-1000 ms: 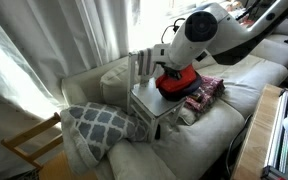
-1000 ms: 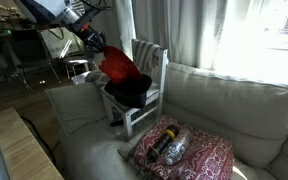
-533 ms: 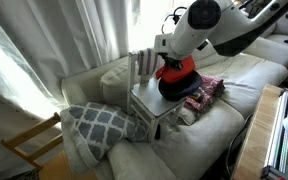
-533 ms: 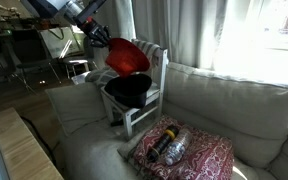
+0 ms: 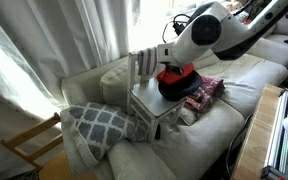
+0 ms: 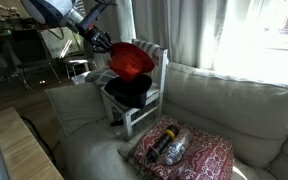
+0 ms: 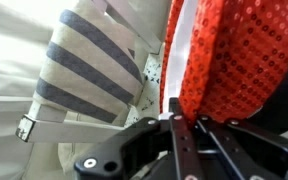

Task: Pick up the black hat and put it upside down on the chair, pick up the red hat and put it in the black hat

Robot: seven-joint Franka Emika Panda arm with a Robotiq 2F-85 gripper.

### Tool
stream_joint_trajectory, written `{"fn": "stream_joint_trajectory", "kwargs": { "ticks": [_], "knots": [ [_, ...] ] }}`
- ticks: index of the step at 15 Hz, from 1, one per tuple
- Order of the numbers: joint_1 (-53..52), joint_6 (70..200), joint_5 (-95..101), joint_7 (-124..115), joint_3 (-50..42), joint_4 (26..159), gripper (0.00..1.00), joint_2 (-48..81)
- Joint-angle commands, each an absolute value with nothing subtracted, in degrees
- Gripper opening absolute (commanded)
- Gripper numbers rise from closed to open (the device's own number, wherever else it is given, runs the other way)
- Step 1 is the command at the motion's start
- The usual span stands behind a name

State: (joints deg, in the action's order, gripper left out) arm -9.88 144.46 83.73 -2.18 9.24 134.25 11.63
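**Inspector:** Layout, largest first?

**Assistant:** The sofa [image 6: 219,115] carries the chair [image 6: 156,62] toward the back edge of its seat. The black hat [image 6: 131,93] lies on the chair seat, apparently crown-down, and reaches close to the seat's edges.

**Inspector:** And the red hat?

**Assistant:** The red hat [image 6: 132,58] hangs tilted just above the black hat, seemingly clear of it. The tool [image 6: 100,42] is pressed together on its brim. The black hollow lies directly below, so lowering looks to be the next step.
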Motion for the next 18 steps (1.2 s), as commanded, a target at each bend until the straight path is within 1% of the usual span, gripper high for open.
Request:
{"fn": "stream_joint_trajectory", "kwargs": {
  "ticks": [1, 7, 13, 18],
  "knots": [
    [-9.8, 148.5, 84.9, -5.3, 10.3, 134.9, 0.01, 15.5],
    [-9.1, 153.6, 80.7, 0.5, 11.0, 136.4, 0.01, 20.4],
    [-9.2, 149.9, 74.8, 2.7, 10.5, 136.2, 0.01, 22.6],
    [-9.4, 151.8, 75.9, -0.7, 9.7, 133.9, 0.01, 22.9]
  ]
}}
